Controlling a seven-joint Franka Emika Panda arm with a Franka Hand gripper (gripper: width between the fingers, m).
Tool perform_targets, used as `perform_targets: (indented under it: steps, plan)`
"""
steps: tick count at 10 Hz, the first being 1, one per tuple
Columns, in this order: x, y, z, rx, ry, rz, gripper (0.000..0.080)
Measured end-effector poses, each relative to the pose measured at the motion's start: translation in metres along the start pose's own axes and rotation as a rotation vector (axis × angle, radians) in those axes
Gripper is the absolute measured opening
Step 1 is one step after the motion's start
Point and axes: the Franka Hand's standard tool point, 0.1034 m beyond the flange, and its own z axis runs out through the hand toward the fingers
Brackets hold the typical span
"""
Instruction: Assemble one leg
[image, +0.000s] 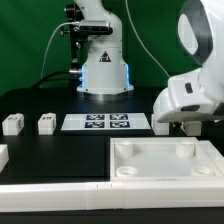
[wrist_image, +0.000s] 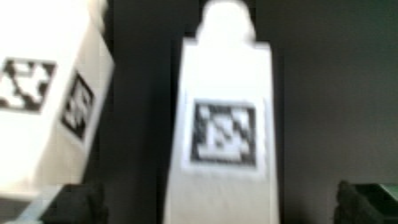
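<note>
LEG: small white plastic block-shaped post with black-and-white tag (wrist_image: 228, 120), lying on black desk (wrist_image: 146, 50), lined up between the jaws | JAWS: spread wide, empty, clear of it | HANDLING: likely light, stiff, smooth; pinch the long sides at mid-length

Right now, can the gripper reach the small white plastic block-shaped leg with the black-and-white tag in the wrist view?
Likely yes: the gripper is open, the leg between its fingers, dark gaps both sides, nothing covering it.
</note>
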Motion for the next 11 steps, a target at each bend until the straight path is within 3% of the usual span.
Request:
perform_targets:
  steps: [2, 9, 11]
  plan:
    - [0.0081, -0.0011, 0.0009, 0.002, -0.061, -0.003, 0.0649]
    - [0.0067, -0.0014, 0.0065, 0.000, -0.058, -0.003, 0.0649]
    - [0.0065, -0.0023, 0.0068, -0.002, -0.058, -0.003, 0.0388]
